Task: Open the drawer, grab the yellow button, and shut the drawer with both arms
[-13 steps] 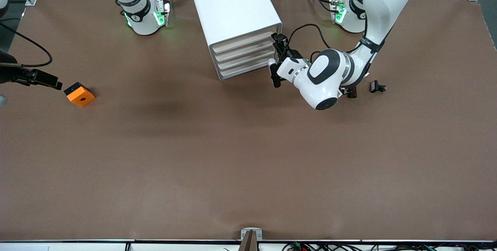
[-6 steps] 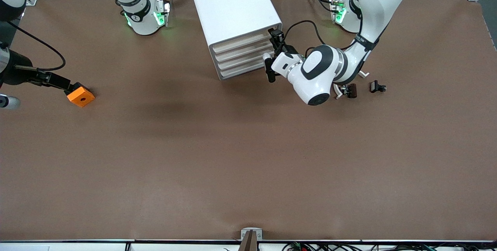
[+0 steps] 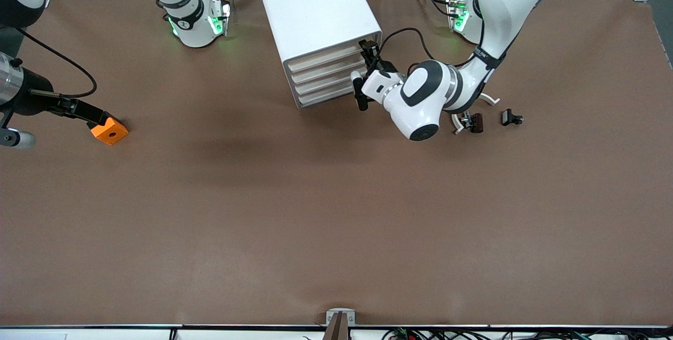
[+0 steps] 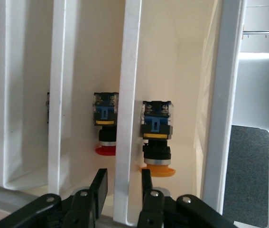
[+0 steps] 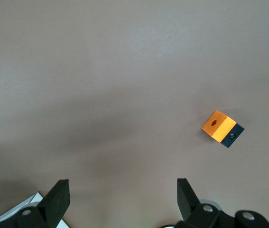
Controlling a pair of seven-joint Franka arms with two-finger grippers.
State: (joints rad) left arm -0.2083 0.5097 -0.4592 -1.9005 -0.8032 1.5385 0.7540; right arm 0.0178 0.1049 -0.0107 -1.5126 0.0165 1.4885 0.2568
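The opening step is in hand: the left pincer point(image 4: 120, 190), its fingers narrowed astride a drawer front point(image 4: 127, 109), still closing on it, must next pull outward, the button point(image 4: 156, 142) visible inside, while the right pincer point(image 5: 120, 194) waits wide over the table point(image 3: 336, 214)

The brown table point(image 3: 336, 214) carries a white drawer cabinet point(image 3: 315, 14), an orange block point(image 3: 109, 131) (holed), and black clips point(image 3: 511, 117).

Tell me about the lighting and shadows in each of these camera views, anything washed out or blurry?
Front view: even light, soft dark shadow on the table, green lamps glowing at both arm bases. Left wrist view: drawer fronts bright and washed out, the orange-capped button fairly sharp. Right wrist view: broad soft shadow, orange block crisp.
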